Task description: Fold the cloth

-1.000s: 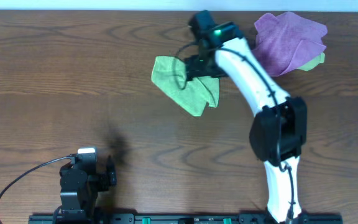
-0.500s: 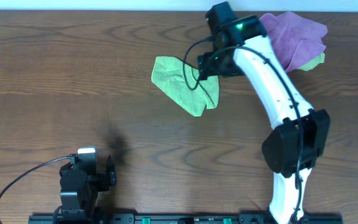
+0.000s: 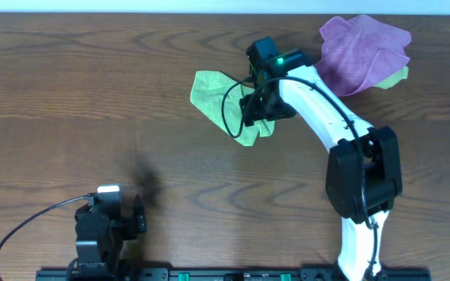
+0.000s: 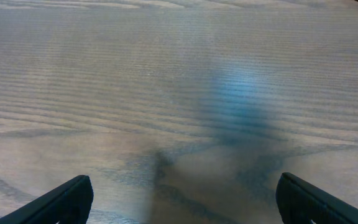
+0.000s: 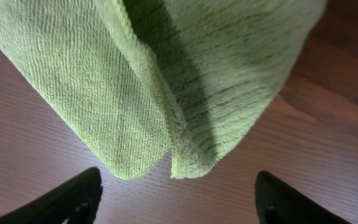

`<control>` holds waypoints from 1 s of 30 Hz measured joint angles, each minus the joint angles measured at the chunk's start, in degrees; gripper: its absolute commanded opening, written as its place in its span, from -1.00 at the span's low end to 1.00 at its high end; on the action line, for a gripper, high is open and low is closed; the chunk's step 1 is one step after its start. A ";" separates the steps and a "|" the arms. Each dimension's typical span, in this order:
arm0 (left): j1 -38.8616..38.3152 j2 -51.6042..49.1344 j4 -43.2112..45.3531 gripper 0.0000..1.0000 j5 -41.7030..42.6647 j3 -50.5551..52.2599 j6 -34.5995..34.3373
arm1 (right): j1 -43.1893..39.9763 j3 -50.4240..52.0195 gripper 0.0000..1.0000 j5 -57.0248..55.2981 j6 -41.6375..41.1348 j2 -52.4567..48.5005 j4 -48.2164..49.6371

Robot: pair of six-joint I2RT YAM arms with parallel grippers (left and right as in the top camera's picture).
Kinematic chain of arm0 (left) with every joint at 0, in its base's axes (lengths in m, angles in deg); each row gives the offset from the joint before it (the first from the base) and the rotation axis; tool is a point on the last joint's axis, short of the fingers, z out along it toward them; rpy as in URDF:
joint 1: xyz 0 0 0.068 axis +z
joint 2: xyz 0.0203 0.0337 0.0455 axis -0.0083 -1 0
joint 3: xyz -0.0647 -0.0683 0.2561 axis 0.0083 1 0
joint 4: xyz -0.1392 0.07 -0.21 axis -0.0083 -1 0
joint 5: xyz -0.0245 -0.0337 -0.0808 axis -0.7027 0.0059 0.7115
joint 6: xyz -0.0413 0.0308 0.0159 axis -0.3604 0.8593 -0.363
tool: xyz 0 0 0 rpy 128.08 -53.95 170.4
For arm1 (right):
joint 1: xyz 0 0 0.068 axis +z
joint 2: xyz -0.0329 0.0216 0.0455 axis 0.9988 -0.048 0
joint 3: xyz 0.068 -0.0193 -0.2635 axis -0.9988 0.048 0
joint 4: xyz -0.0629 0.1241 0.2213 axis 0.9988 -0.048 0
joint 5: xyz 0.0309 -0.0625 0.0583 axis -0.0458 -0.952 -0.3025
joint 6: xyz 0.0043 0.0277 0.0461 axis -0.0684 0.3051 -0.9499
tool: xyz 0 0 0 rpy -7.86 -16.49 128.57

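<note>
The lime-green cloth [image 3: 219, 103] lies crumpled and partly folded over itself on the table, left of centre at the back. My right gripper [image 3: 255, 108] hovers over its right part, jaws wide open and empty. In the right wrist view the cloth [image 5: 185, 74] fills the top, two folded corners hanging down between my open right gripper's [image 5: 179, 202] fingers. My left gripper [image 3: 141, 215] rests near the front left edge; the left wrist view shows the left gripper [image 4: 184, 202] open over bare wood.
A purple cloth [image 3: 362, 51] lies crumpled at the back right, with a yellow-green scrap [image 3: 397, 76] peeking from under it. A black cable [image 3: 22, 230] loops by the left arm's base. The table [image 3: 92, 101] is dark wood.
My right arm swung right toward the purple cloth, then came back left and lower over the green cloth. The green cloth looks unchanged. The left arm stayed still.
</note>
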 measured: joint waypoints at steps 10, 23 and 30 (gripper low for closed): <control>0.00 0.00 0.00 0.90 0.24 0.00 0.00 | 0.00 4.33 0.29 1.40 0.15 0.00 7.39; 0.00 0.00 0.07 0.91 1.38 0.00 0.00 | 0.00 9.20 -0.98 1.90 0.81 -0.02 14.21; 0.00 0.00 2.89 0.90 7.96 0.28 -0.02 | 0.00 6.97 -0.98 -1.68 0.74 0.00 13.40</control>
